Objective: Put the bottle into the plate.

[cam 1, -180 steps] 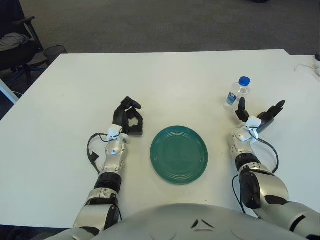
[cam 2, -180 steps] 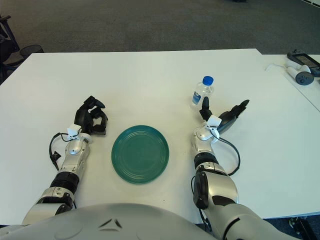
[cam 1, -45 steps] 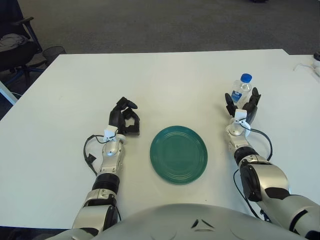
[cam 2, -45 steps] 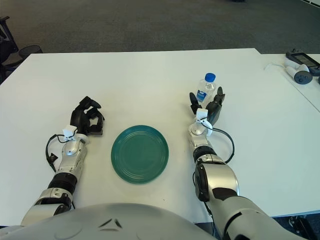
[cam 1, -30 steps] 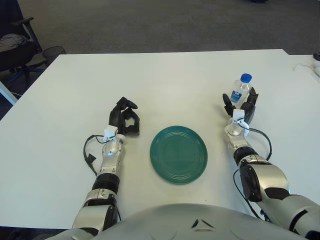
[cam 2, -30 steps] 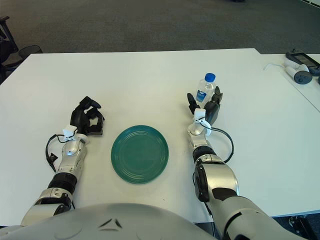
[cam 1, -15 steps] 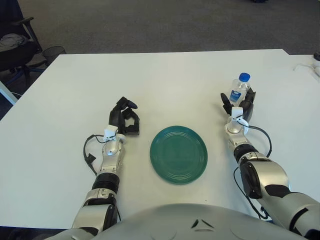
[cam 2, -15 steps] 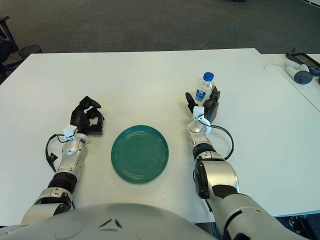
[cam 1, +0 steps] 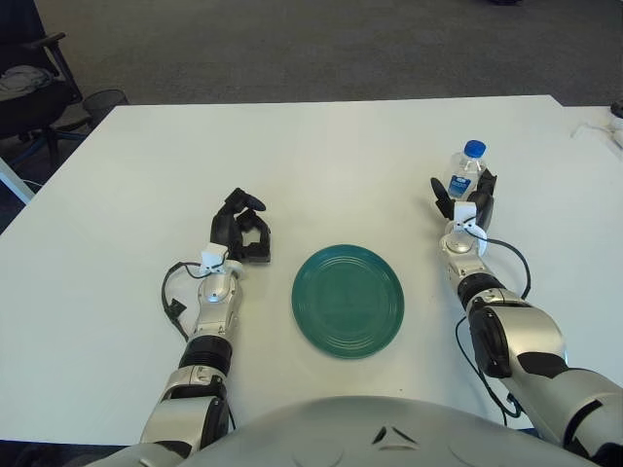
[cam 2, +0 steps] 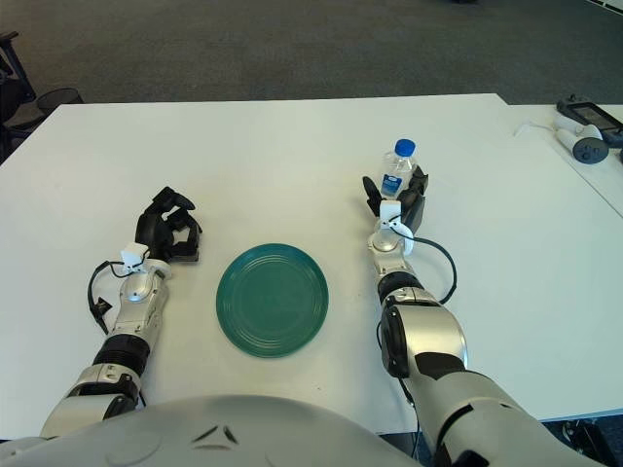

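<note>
Left eye view: bottle (cam 1: pixel 464 172) stands upright on the white table (cam 1: pixel 331 156), right of and slightly beyond the green plate (cam 1: pixel 348 300), well apart from it. Clear plastic, blue cap, blue-and-white label.

Right robot hand (cam 1: pixel 463 202) is right at the bottle, near side. One dark finger shows left of the bottle body, the others on its right, so the fingers bracket the lower part of the bottle. The bottle base sits behind the hand, and the grip is not closed yet, just cupped around it. Bottle is not visibly lifted; its bottom edge is hidden.

Left robot hand (cam 1: pixel 241 228) shows left of the plate, just off its upper-left rim, not touching the plate. Fingers curled in, nothing between them. Whether it touches the table I cannot tell.

Plate lies flat near the table's front-centre, between the two forearms, nothing on it.

Right eye view: grey devices with a white cable (cam 2: pixel 582 131) on a second table at far right. Left eye view: a dark chair (cam 1: pixel 29 83) and a wire bin (cam 1: pixel 105 100) on the carpet at far left.
</note>
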Tool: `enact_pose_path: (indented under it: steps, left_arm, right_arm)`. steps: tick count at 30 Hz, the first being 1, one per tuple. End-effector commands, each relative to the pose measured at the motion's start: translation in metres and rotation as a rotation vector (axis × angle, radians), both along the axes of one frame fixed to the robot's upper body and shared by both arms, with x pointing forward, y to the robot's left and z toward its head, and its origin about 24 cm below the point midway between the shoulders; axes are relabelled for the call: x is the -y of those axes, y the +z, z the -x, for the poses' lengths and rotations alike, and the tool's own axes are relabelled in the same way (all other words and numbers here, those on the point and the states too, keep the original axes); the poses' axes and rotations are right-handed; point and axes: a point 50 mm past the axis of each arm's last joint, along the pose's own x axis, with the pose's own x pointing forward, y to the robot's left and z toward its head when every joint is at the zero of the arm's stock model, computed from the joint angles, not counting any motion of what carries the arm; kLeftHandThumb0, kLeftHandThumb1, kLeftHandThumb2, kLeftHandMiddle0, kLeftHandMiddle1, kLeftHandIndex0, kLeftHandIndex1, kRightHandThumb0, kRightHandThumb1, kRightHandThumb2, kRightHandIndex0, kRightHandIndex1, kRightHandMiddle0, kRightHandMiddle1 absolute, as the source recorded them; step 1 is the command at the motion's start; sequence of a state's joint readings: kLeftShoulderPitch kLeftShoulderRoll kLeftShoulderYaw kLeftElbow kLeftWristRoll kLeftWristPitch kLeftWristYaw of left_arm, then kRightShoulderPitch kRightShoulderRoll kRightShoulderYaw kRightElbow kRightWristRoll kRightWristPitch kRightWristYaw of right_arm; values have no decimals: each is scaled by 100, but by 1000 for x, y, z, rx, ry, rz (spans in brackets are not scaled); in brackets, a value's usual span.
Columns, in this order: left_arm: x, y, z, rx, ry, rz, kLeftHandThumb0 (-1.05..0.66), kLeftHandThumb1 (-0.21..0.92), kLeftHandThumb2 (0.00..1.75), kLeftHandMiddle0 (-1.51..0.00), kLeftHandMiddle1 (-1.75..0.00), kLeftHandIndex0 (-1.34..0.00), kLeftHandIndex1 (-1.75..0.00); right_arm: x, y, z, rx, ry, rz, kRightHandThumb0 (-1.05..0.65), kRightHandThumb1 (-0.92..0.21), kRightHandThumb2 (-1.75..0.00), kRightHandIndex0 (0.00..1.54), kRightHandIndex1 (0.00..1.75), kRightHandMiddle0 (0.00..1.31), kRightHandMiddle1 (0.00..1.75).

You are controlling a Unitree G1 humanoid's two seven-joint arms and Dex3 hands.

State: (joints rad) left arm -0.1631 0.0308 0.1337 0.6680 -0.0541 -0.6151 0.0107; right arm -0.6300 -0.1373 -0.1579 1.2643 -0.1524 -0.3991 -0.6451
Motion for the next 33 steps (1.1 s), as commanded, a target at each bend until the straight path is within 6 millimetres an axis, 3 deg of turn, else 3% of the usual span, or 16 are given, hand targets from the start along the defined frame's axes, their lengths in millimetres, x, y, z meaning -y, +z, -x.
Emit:
enact_pose_path:
  steps: [1, 14, 19, 21, 22, 23, 24, 25, 26, 31, 33]
  left_arm:
    - [-6, -28, 23, -125, 20, -2, 0, -5, 170, -91, -165, -67, -175]
    - [-9, -29, 25, -126, 35, -14, 0, -4, 169, -90, -166, -66, -175]
    - [-10, -30, 26, -132, 39, -15, 0, -4, 169, -89, -166, -66, -175]
    - [-10, -30, 26, -135, 38, -14, 0, -4, 169, -89, -166, -66, -175]
    - [-10, -31, 26, -136, 37, -13, 0, -4, 169, -89, -166, -66, -175]
    - [-10, -31, 26, -136, 37, -13, 0, -4, 169, -89, -166, -66, -175]
    - [-10, -31, 26, -138, 37, -11, 0, -4, 169, -89, -166, -66, -175]
    - [-10, -31, 26, -139, 38, -10, 0, -4, 169, -89, -166, -66, -175]
    - [-11, -31, 26, -140, 39, -10, 0, -4, 169, -89, -166, -66, -175]
    - [-11, -32, 26, -141, 41, -7, 0, -4, 169, -89, -166, -66, -175]
    - [-11, -32, 26, -139, 41, -6, 0, -4, 169, -90, -166, -66, -175]
  right_arm:
    - [-1, -32, 21, -163, -27, -72, -94, -92, -20, 7, 23, 0, 45]
    - [-2, -31, 20, -148, -33, -128, -92, -92, -18, 7, 20, 0, 41]
    - [-2, -32, 22, -129, -55, -156, -89, -91, -17, 12, 28, 0, 66]
    - [-2, -32, 22, -122, -60, -159, -87, -90, -16, 9, 46, 0, 83]
    - [-1, -32, 22, -113, -65, -158, -86, -89, -17, 7, 64, 0, 100]
    - [-1, -32, 23, -107, -68, -157, -81, -87, -16, 13, 84, 3, 115]
    - [0, -32, 24, -99, -71, -147, -75, -77, -28, 22, 115, 9, 137]
    - [0, -31, 24, -93, -73, -139, -71, -72, -34, 33, 127, 17, 144]
    - [0, -31, 25, -91, -74, -130, -65, -58, -52, 55, 150, 33, 159]
    - [1, -31, 26, -84, -68, -118, -49, -44, -79, 92, 171, 68, 172]
    - [1, -32, 26, -83, -64, -124, -45, -42, -85, 99, 173, 74, 173]
